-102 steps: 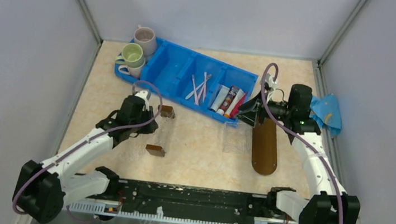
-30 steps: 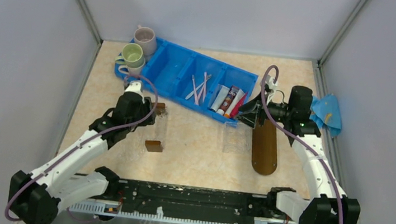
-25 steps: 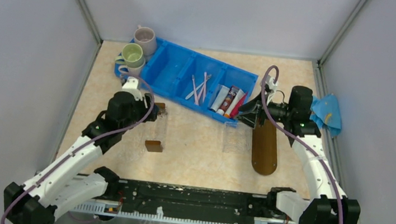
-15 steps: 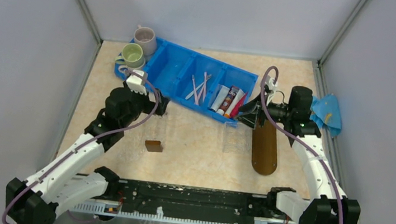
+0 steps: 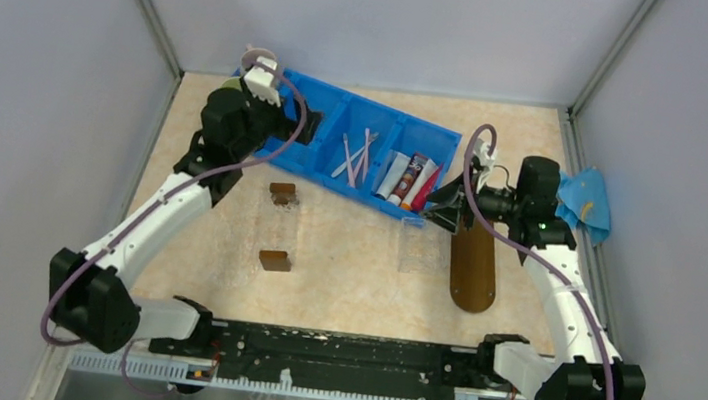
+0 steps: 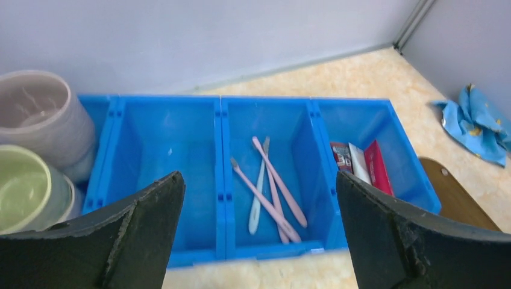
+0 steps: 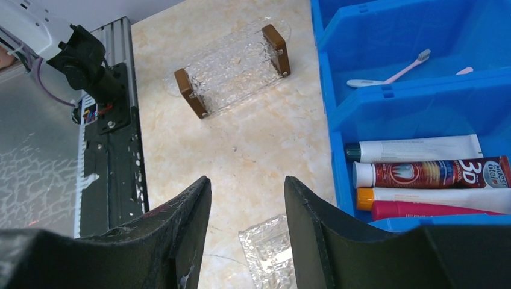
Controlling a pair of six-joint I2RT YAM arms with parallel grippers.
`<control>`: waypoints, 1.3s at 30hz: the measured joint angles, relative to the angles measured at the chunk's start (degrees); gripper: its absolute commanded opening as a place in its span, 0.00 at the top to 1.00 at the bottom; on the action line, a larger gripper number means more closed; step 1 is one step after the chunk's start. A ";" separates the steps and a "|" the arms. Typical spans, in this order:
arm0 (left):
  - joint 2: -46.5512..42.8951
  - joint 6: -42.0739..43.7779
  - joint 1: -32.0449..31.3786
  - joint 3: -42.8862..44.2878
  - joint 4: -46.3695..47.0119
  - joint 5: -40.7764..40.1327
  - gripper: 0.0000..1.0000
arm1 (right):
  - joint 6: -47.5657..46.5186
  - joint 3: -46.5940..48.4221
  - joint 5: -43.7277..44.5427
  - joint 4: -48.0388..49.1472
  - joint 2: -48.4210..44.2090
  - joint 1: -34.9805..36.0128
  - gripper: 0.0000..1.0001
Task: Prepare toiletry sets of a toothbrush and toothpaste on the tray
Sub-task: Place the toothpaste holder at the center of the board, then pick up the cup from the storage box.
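Toothbrushes (image 6: 269,189) dead ahead at 12 o'clock of left gripper (image 6: 259,180), long axis 11-to-5; jaws wide, empty; right gripper (image 7: 247,183) half-parted, empty, nearer toothpaste tubes (image 7: 422,171).

The blue bin (image 6: 163,156) looks glossy plastic; the tray (image 5: 473,264) at right smooth dark wood; the blue rag (image 5: 586,201) soft crumpled cloth.
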 measured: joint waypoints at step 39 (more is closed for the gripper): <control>21.90 10.32 17.62 23.63 -17.79 5.51 0.12 | -9.64 8.90 16.76 -8.37 4.76 8.28 0.48</control>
